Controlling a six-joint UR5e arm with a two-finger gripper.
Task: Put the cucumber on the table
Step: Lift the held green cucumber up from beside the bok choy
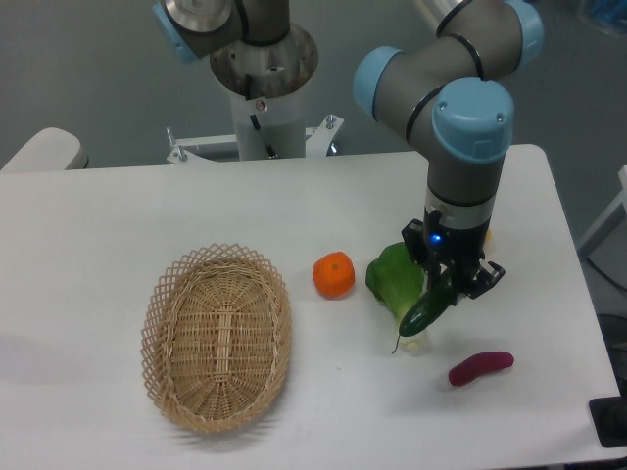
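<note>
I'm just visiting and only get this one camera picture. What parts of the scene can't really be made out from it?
- Pincer: its fingertips are hidden by the cucumber it grips.
- Cucumber: whether its lower end touches the table cannot be told from this angle.
- Leafy vegetable: its right side and base are covered by the cucumber and pincer.
- Something yellowish behind the robot's wrist is almost wholly hidden.
- Dark object at the bottom right corner is cut off by the edge.

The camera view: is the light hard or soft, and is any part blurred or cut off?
Camera view: soft, even light, faint shadows under the wicker basket and the purple vegetable; a mild sheen on the cucumber in the gripper; image slightly soft overall; the table is cropped at its lower edge.
</note>
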